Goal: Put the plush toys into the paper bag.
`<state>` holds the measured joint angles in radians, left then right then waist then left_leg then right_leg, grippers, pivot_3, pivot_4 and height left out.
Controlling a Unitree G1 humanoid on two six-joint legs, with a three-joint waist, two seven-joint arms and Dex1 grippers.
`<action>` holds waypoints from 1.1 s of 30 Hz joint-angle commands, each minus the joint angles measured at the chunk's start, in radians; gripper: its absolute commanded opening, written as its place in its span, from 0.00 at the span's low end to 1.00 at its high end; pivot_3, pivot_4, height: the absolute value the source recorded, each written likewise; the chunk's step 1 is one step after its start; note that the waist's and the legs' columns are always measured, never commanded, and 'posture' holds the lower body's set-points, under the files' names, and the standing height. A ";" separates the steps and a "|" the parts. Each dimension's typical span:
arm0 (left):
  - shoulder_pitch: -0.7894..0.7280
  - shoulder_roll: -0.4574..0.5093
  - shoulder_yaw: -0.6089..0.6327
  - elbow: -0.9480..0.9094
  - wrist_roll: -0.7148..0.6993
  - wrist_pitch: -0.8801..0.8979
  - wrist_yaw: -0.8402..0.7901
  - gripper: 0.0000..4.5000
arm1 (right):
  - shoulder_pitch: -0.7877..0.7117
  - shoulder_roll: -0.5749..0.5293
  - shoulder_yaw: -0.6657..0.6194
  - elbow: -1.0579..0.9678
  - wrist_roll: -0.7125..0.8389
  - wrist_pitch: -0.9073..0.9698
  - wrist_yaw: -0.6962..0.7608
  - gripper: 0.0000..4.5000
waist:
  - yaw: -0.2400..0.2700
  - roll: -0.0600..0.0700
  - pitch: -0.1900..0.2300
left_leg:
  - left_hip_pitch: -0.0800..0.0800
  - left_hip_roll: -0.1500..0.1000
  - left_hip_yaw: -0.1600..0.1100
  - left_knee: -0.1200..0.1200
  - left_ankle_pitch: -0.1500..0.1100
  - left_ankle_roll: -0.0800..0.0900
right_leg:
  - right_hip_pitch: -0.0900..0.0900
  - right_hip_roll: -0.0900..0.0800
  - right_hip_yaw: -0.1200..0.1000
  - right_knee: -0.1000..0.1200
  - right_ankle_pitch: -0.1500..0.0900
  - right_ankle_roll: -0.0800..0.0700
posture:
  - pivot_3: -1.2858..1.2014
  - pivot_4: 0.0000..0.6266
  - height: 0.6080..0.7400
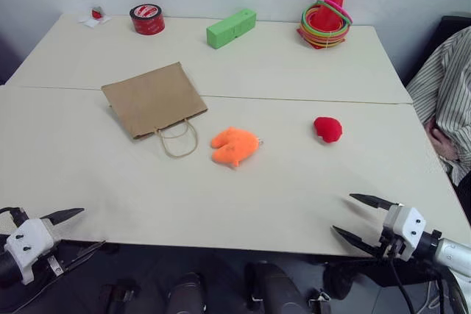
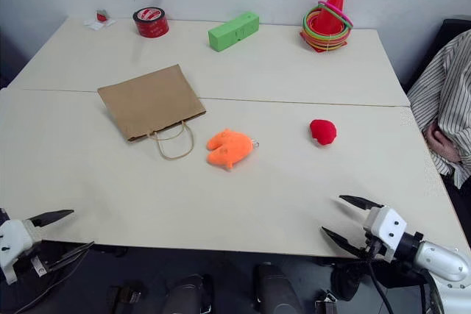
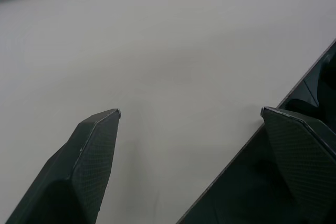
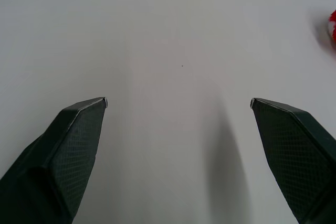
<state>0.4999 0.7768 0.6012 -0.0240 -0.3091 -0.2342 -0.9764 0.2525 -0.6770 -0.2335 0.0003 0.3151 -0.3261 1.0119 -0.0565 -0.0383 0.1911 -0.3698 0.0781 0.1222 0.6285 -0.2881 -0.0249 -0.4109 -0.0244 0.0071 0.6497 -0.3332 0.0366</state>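
Grippers first: the left gripper [image 1: 73,229] hangs at the near left corner of the pale cream table [image 1: 294,196], its two black fingers [image 3: 89,156] spread wide with nothing between them, one tip over the tabletop and the other past the near edge. Over on the other side, the right gripper [image 1: 355,216] sits at the near right edge, pointing in toward the middle, jaws equally wide apart and empty, bare table beneath them in the right wrist view.

Moving out from there, the lumpy bright orange plush toy [image 1: 235,145] lies near the centre of the table, well clear of both grippers. The smaller rounded red plush toy [image 1: 327,129] rests to its right, apart from it and closer to the right gripper's side. Just left of the orange toy, the flat brown kraft paper bag [image 1: 153,98] lies on its side, its thin tan cord handles [image 1: 179,140] looping toward the near edge, close to the orange toy but not touching it. Neither toy is in the bag.

Along the far edge stand a red roll of tape [image 1: 146,19], a green rectangular block [image 1: 231,28] and an orange-red cone with coloured rings [image 1: 326,18]. A person in a striped shirt [image 1: 447,86] sits at the right.
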 commanded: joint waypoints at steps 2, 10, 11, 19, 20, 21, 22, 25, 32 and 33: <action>-0.061 -0.012 0.013 -0.054 -0.061 0.052 0.041 1.00 | -0.047 0.050 0.029 -0.076 0.011 0.011 -0.061 1.00 | 0.000 0.000 0.000 | 0.000 0.000 0.000 0.000 0.000 0.000 | 0.000 0.000 0.000 0.000 0.000 0.000 | 0.52 0.24 1.00; -0.430 0.046 -0.144 -0.103 0.018 0.186 0.172 1.00 | -0.158 0.180 0.074 -0.262 0.153 0.192 -0.195 1.00 | 0.010 0.000 0.000 | 0.001 -0.001 -0.002 0.002 0.004 0.000 | 0.001 -0.001 -0.001 0.006 0.001 0.001 | 0.52 0.24 1.00; -0.482 0.047 -0.186 -0.092 0.038 0.200 0.179 1.00 | -0.170 0.186 0.082 -0.275 0.150 0.204 -0.203 1.00 | 0.010 0.001 -0.001 | 0.001 -0.002 -0.001 0.002 0.005 -0.001 | 0.001 -0.001 -0.001 0.007 0.002 0.001 | 0.52 0.24 1.00; -0.894 -0.037 -0.487 0.204 0.249 0.149 0.237 1.00 | -0.214 0.226 0.144 -0.273 0.085 0.202 -0.237 1.00 | 0.012 0.001 -0.001 | -0.001 -0.003 0.001 0.003 0.005 -0.001 | -0.002 0.001 0.000 0.008 0.003 0.002 | 0.52 0.24 1.00; -0.941 -0.059 -0.514 0.246 0.266 0.145 0.245 0.96 | -0.214 0.229 0.147 -0.272 0.078 0.198 -0.242 1.00 | 0.011 0.001 -0.001 | -0.001 -0.003 0.001 0.003 0.005 -0.001 | -0.002 0.001 0.000 0.008 0.003 0.003 | 0.52 0.24 1.00; -0.979 -0.079 -0.535 0.284 0.278 0.138 0.251 0.91 | -0.212 0.232 0.148 -0.272 0.073 0.195 -0.246 1.00 | 0.013 0.001 -0.001 | -0.001 -0.003 0.002 0.003 0.005 -0.001 | -0.002 0.001 0.001 0.008 0.003 0.003 | 0.52 0.24 1.00; -1.010 -0.095 -0.553 0.314 0.283 0.137 0.246 0.88 | -0.209 0.234 0.150 -0.273 0.069 0.193 -0.249 1.00 | 0.016 0.001 -0.001 | -0.001 -0.003 0.001 0.003 0.005 -0.001 | -0.002 0.001 0.001 0.008 0.003 0.003 | 0.52 0.24 1.00; -1.088 -0.112 -0.603 0.404 0.315 0.116 0.223 0.66 | -0.190 0.242 0.155 -0.283 0.057 0.187 -0.255 1.00 | 0.019 0.001 -0.001 | -0.001 -0.003 0.002 0.006 0.006 -0.001 | -0.002 0.001 0.001 0.010 0.003 0.003 | 0.52 0.24 1.00; -1.162 -0.067 -0.586 0.468 0.216 0.164 0.036 0.18 | -0.186 0.234 0.177 -0.300 0.075 0.202 -0.220 0.91 | 0.016 0.001 -0.001 | 0.000 -0.002 0.002 0.007 0.008 -0.006 | -0.002 0.002 0.001 0.012 0.003 0.003 | 0.52 0.24 1.00; -1.165 -0.063 -0.578 0.465 0.191 0.173 0.006 0.11 | -0.188 0.233 0.180 -0.301 0.078 0.204 -0.215 0.86 | 0.017 0.001 -0.001 | 0.000 -0.002 0.002 0.007 0.008 -0.006 | -0.002 0.002 0.001 0.012 0.003 0.003 | 0.52 0.24 1.00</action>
<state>-0.6407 0.6948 -0.0104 0.4491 -0.0637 -0.0711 -0.9192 0.0710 -0.4354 -0.0573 -0.2531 0.3759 -0.1178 0.7843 -0.0394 -0.0376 0.1901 -0.3701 0.0762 0.1241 0.6359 -0.2794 -0.0314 -0.4131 -0.0219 0.0077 0.6621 -0.3304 0.0399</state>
